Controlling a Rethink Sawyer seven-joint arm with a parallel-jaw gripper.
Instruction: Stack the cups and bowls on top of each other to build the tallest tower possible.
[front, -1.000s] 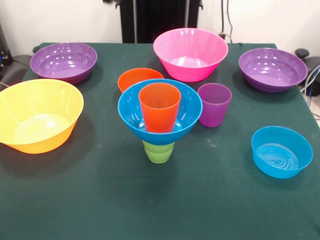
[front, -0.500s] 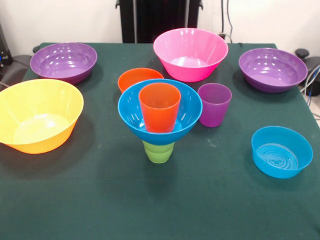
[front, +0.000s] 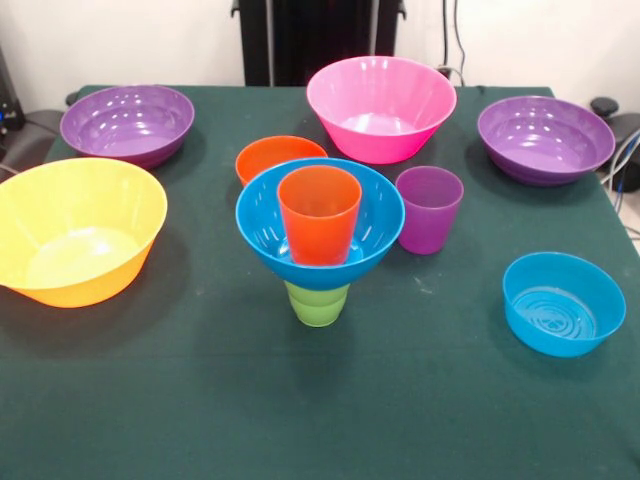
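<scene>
Nothing has moved since the earlier frames: every cup and bowl sits where it did, and only a bit of my arm shows, at the top edge of the earliest one. My tool is out of the front view altogether, so I cannot say whether it is wide, narrow or holding anything.

The tower (front: 320, 245) stands at the centre of the frame, three pieces high as I see it. The green cup (front: 318, 303) is at the bottom on the worktop (front: 300, 420), the medium blue bowl (front: 262, 222) rests on the cup's rim, and the orange cup (front: 320, 215) stands upright inside that bowl, its mouth rising above the bowl's edge. It looks steady and fairly level.

The small orange bowl (front: 270, 155) is not on the stack; it sits on the worktop just behind the blue bowl, partly hidden by it, toward the upper left of the tower. The purple cup (front: 428, 208) stands just to the right of the tower. The rest lie well apart: the yellow-orange bowl (front: 75, 232) at the left edge, the pink bowl (front: 381, 106) at top centre, one purple bowl (front: 127, 122) at upper left and the other purple bowl (front: 545, 138) at upper right, and the shallow blue bowl (front: 563, 302) at lower right.

I judge the task under way but far from finished: three pieces stacked, seven loose. The small orange bowl looks the likeliest next piece for the orange cup's rim, then perhaps the purple cup. The wide bowls would be hard to balance on so narrow a column.
</scene>
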